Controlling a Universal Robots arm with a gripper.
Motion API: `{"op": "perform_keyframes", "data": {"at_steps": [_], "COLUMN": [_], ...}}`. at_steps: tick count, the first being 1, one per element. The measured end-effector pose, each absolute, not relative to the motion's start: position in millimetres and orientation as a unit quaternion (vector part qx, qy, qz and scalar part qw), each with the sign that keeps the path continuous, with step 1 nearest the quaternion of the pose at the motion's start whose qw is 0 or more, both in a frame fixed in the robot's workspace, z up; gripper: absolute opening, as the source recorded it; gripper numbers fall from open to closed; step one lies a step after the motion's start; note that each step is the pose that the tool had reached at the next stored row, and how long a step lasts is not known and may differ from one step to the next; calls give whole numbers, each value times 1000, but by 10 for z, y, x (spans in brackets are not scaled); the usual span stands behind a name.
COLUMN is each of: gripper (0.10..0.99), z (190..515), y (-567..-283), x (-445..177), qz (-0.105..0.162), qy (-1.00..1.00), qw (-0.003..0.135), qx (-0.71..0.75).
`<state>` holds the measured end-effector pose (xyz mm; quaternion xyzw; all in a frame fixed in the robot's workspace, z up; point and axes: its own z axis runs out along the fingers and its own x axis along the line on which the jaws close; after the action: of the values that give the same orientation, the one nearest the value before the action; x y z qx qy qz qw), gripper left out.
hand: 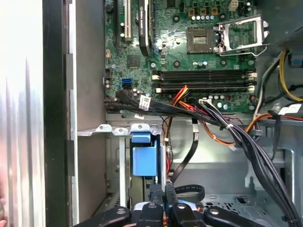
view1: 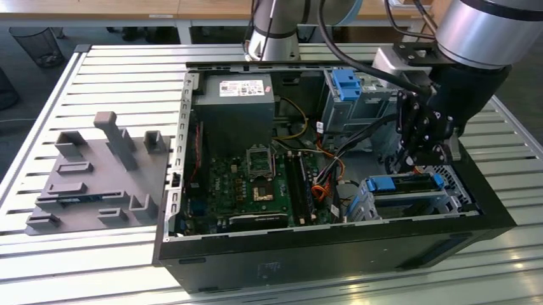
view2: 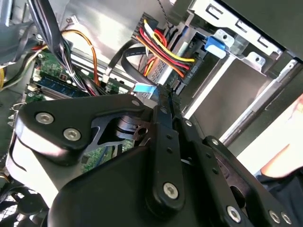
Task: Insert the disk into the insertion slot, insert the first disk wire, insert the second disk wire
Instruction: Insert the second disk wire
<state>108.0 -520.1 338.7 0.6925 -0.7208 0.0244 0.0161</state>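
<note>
Black linkages of the tool (view1: 421, 166) are hanging over the open case (view1: 339, 251) near its front corner at the exterior view's right, directly above the slot (view1: 413, 202). Its fingers are shut, though whether on anything thin I cannot tell; in the second wrist view the tool (view2: 158, 101) is crowding the foreground with its tips close to a small blue connector (view2: 144, 89). Below it, the disk (view1: 405, 184) in its blue carrier is sitting in the slot. Beyond, coloured wires (hand: 215, 125) are trailing across the motherboard (view1: 254, 184). Farther back a taller cage with a blue latch (view1: 345, 82) is standing upright beside the grey power supply (view1: 235, 108). Across the slatted table (view1: 127, 76), at the exterior view's left, a grey fixture (view1: 98, 178) is lying.
</note>
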Motion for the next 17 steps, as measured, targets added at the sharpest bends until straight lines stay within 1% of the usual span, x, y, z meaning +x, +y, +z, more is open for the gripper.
{"op": "perform_keyframes", "data": {"at_steps": [2, 17], "gripper": [145, 145], "z": [3386, 3348], "y": [-5231, -5276], "x": [1080, 1103], "qz": [24, 24], "qy": [-721, -718], "qw": [13, 13], "qx": [693, 695]}}
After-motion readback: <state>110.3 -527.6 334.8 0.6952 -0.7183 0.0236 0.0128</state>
